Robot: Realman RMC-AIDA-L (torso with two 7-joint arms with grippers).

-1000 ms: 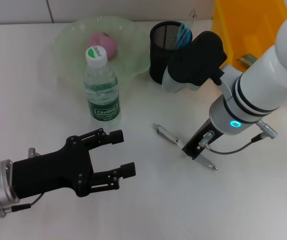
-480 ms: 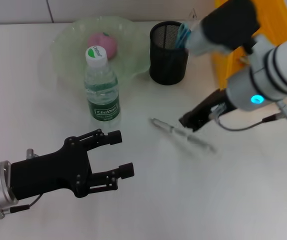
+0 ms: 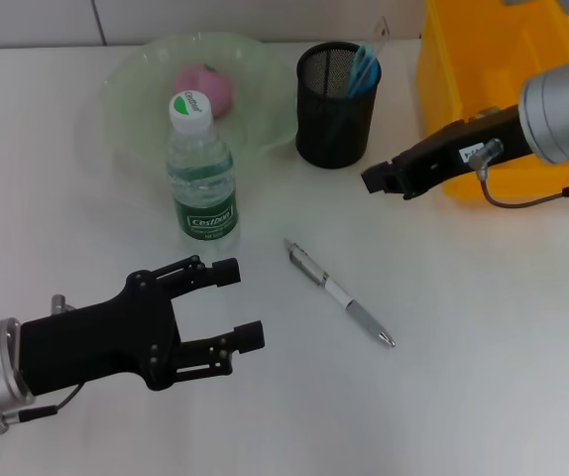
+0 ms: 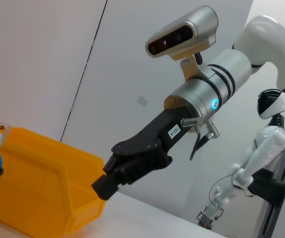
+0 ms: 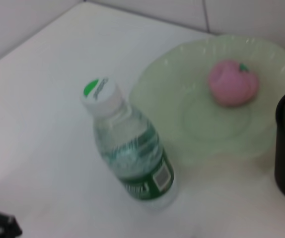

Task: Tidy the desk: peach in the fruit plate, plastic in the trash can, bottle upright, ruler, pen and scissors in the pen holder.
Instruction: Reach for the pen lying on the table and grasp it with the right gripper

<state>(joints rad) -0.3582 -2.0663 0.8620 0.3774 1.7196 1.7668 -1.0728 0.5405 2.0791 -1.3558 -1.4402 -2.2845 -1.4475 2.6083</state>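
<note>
Pen (image 3: 340, 294) flat on desk (image 3: 483, 347), right end effector (image 3: 382, 180) raised well beyond it, clenched, empty

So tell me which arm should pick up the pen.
Probably right. The left gripper is open, raised over the desk to the left of the pen; the right gripper is raised near the trash can.
</note>
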